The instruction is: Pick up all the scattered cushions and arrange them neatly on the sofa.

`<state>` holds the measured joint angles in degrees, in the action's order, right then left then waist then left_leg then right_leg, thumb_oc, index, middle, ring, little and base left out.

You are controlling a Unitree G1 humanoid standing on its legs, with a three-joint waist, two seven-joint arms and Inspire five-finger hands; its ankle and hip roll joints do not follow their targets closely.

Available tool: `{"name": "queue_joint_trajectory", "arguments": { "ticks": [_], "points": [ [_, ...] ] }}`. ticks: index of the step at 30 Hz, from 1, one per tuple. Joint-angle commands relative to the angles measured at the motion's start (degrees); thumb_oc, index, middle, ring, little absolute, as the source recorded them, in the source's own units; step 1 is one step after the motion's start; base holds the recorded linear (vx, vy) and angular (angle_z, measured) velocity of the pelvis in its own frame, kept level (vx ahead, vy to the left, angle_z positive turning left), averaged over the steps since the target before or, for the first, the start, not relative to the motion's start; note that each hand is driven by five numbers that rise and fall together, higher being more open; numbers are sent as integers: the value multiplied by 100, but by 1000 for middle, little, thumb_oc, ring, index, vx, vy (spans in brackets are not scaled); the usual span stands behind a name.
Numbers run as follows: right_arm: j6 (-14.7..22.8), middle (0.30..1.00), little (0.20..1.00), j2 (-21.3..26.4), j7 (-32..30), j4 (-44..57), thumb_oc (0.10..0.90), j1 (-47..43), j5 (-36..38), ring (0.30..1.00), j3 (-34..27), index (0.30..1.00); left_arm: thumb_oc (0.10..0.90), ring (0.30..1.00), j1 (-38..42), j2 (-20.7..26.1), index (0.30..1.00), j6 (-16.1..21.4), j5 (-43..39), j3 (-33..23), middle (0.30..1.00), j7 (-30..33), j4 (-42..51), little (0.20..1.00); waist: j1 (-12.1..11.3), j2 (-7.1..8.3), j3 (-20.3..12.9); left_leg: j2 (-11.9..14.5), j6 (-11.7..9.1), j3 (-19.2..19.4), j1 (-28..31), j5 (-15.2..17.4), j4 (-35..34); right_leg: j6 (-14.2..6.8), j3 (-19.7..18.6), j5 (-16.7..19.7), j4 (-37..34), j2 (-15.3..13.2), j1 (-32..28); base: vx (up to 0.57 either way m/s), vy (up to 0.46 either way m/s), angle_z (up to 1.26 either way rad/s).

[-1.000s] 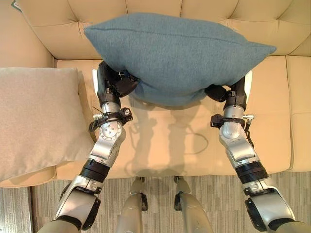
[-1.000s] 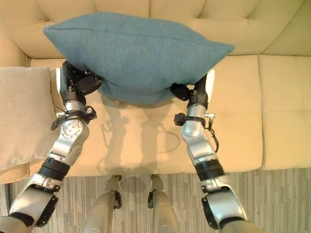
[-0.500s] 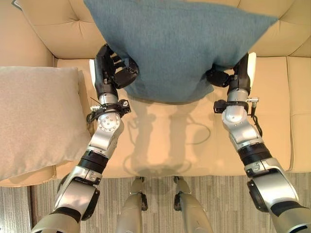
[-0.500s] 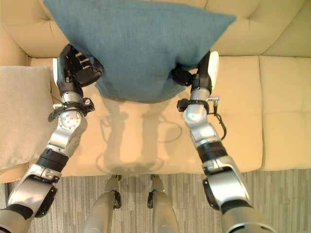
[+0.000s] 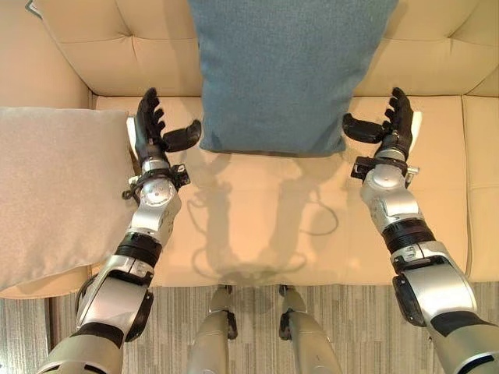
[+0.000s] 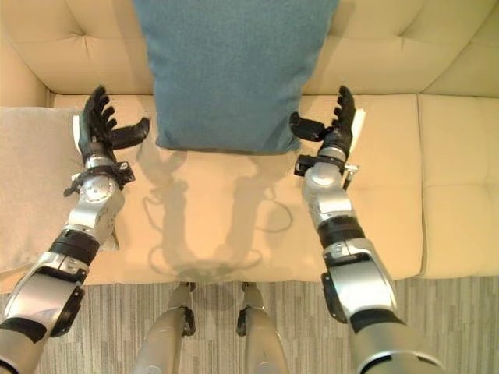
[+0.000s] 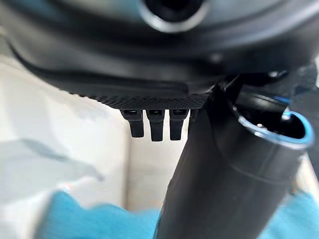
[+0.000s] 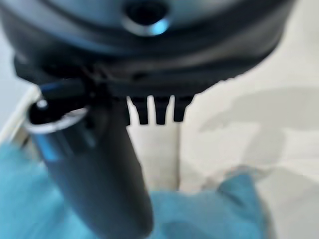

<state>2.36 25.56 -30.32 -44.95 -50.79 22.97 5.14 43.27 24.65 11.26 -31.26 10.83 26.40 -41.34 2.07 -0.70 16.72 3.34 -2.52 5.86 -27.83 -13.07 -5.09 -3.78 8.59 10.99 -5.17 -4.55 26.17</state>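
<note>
Both my left hand [image 5: 156, 125] and right hand [image 5: 390, 125] flank the blue cushion [image 5: 292, 70] with fingers spread, released, while it leans against the sofa [image 5: 437, 54] backrest and could slump forward unsupported.

Striped grey rug [image 5: 249, 327] (beneath the seat front).

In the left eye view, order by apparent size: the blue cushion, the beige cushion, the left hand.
1. Blue cushion and beige cushion: alike, both cut off by the view's edge, so unranked.
2. Left hand, smallest.
</note>
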Motion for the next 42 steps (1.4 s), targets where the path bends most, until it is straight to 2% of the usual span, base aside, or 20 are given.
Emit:
{"name": "queue_joint_trajectory", "arguments": {
  "ticks": [1, 3, 4, 6, 8, 12, 13, 15, 16, 21, 24, 30, 35, 36, 37, 38, 39, 40, 41, 42],
  "points": [
    [572, 900, 900, 194, -149, 187, 800, 658, -182, 900, -164, 900, 800, 900, -491, 233, 900, 367, 391, -307, 900, -81, 135, 900, -20, 107, -877, -71, -434, 0, 36, 590, 9, -548, 201, -287, 17, -147, 161, 38, -4, 0],
    [652, 900, 900, 262, -20, 728, 800, 1565, -690, 900, -402, 900, 800, 900, -1404, 97, 900, 472, 643, -588, 900, -228, 867, 900, -10, 130, -941, -57, -409, 7, 94, 626, 9, -550, 208, -307, 17, -154, 102, 52, -10, 1],
    [642, 900, 900, 255, -23, 754, 800, 1602, -699, 900, -400, 900, 800, 900, -1448, 91, 900, 459, 653, -592, 900, -223, 901, 900, -8, 129, -963, -57, -410, 7, 96, 628, 9, -551, 207, -309, 17, -154, 100, 45, -11, 6],
    [703, 900, 900, 158, 314, 1293, 800, 2703, -1254, 900, -598, 900, 800, 900, -2486, -118, 900, 450, 1006, -795, 900, -538, 1507, 900, 11, 153, -986, -36, -382, 28, 227, 670, 9, -552, 210, -343, 17, -160, -30, 55, -5, 3],
    [684, 900, 900, 37, 556, 1465, 800, 3566, -1646, 900, -829, 900, 800, 900, -3269, -274, 900, 331, 1279, -898, 900, -808, 1635, 900, 37, 194, -1000, 5, -364, 43, 458, 725, 9, -551, 245, -408, 17, -161, -285, 79, -23, -7],
    [639, 900, 900, -230, 777, 1510, 800, 4277, -1747, 900, -895, 900, 800, 900, -3837, -516, 900, 167, 1146, -967, 900, -1049, 1363, 900, 80, 229, -961, 63, -375, 77, 777, 771, 9, -542, 285, -492, 17, -148, -632, 52, -25, -2],
    [610, 900, 900, -481, 913, 1402, 800, 4692, -1737, 900, -908, 900, 800, 900, -4191, -605, 900, 63, 1310, -920, 900, -1133, 1152, 900, 116, 251, -943, 71, -368, 100, 994, 778, 9, -533, 304, -523, 17, -139, -870, 83, -34, -1],
    [564, 900, 900, -665, 994, 1158, 800, 4951, -1768, 900, -814, 900, 800, 900, -4486, -734, 900, -46, 1464, -876, 900, -1190, 790, 900, 139, 245, -940, 91, -370, 119, 1244, 838, 9, -528, 322, -600, 17, -121, -1111, 51, -16, 2],
    [565, 900, 900, -667, 994, 1159, 800, 4950, -1768, 900, -813, 900, 800, 900, -4485, -733, 900, -44, 1465, -877, 900, -1190, 789, 900, 143, 249, -944, 85, -367, 117, 1228, 817, 9, -527, 323, -585, 17, -126, -1097, 40, -8, 2],
    [577, 900, 900, -945, 1285, 601, 800, 5319, -1872, 900, -449, 900, 800, 900, -4903, -954, 900, -286, 2232, -559, 900, -1322, -503, 900, 131, 233, -1051, 110, -332, 194, 1780, 900, 9, -487, 358, -712, 17, -80, -1640, 23, -4, 0],
    [597, 900, 900, -927, 1353, 472, 800, 5371, -2033, 900, -282, 900, 800, 900, -4954, -1040, 900, -311, 2335, -520, 900, -1312, -905, 900, 102, 240, -1084, 122, -328, 191, 1998, 945, 9, -463, 358, -808, 17, -33, -1891, 36, -27, 3],
    [664, 900, 900, -910, 1374, 338, 800, 5351, -2070, 900, -102, 900, 800, 900, -4888, -1007, 900, -278, 2466, -375, 900, -1236, -986, 900, 80, 263, -986, 187, -369, 31, 2160, 905, 9, -347, 383, -969, 17, 95, -2167, 1, -66, 17],
    [713, 900, 900, -831, 1386, 348, 800, 5258, -2158, 900, 87, 900, 800, 900, -4689, -933, 900, -239, 2512, -245, 900, -1199, -905, 900, 34, 283, -892, 182, -448, -153, 1940, 775, 122, -232, 619, -1103, 17, 130, -2187, -73, -74, 49],
    [708, 900, 900, -770, 1361, 306, 800, 5147, -2235, 900, 174, 900, 800, 900, -4569, -921, 900, -220, 2493, -188, 900, -1172, -901, 900, 17, 350, -749, 131, -430, -197, 1528, 855, 708, -182, 763, -1088, 17, 49, -2166, -233, -51, 51],
    [683, 900, 900, -745, 1353, 349, 800, 5101, -2279, 900, 197, 900, 800, 900, -4510, -929, 900, -217, 2457, -187, 900, -1174, -861, 900, 36, 388, -696, 121, -360, -47, 1374, 1002, 969, -161, 871, -1048, 43, -36, -2091, -352, -32, 72],
    [653, 900, 900, -722, 1349, 392, 800, 5041, -2333, 900, 228, 900, 800, 900, -4520, -963, 900, -203, 2453, -221, 900, -1192, -824, 900, 85, 475, -694, 121, -193, 318, 1344, 1448, 1475, -156, 1012, -974, 86, -180, -1955, -254, 22, 99],
    [661, 900, 900, -721, 1335, 391, 800, 5031, -2347, 900, 233, 900, 800, 900, -4540, -971, 900, -202, 2468, -225, 900, -1196, -820, 900, 108, 519, -704, 113, -128, 435, 1367, 1643, 1709, -150, 1063, -931, 97, -226, -1931, -154, 29, 84],
    [661, 900, 900, -721, 1335, 390, 800, 5030, -2347, 900, 234, 900, 800, 900, -4541, -971, 900, -203, 2468, -226, 900, -1196, -819, 900, 108, 516, -703, 118, -128, 433, 1358, 1655, 1728, -150, 1063, -931, 97, -223, -1932, -9, 27, 59],
    [639, 900, 900, -719, 1324, 412, 800, 5052, -2405, 900, 227, 900, 800, 900, -4563, -987, 900, -218, 2486, -234, 900, -1211, -792, 900, 174, 505, -752, 271, -118, 794, 1620, 2133, 2005, -189, 1185, -986, 82, -223, -2004, 25, 19, 25],
    [638, 900, 900, -718, 1324, 412, 800, 5052, -2405, 900, 227, 900, 800, 900, -4563, -988, 900, -219, 2486, -234, 900, -1211, -791, 900, 173, 502, -749, 275, -119, 794, 1619, 2141, 2015, -189, 1184, -986, 82, -219, -2007, 7, 63, 41]
  ]
}}
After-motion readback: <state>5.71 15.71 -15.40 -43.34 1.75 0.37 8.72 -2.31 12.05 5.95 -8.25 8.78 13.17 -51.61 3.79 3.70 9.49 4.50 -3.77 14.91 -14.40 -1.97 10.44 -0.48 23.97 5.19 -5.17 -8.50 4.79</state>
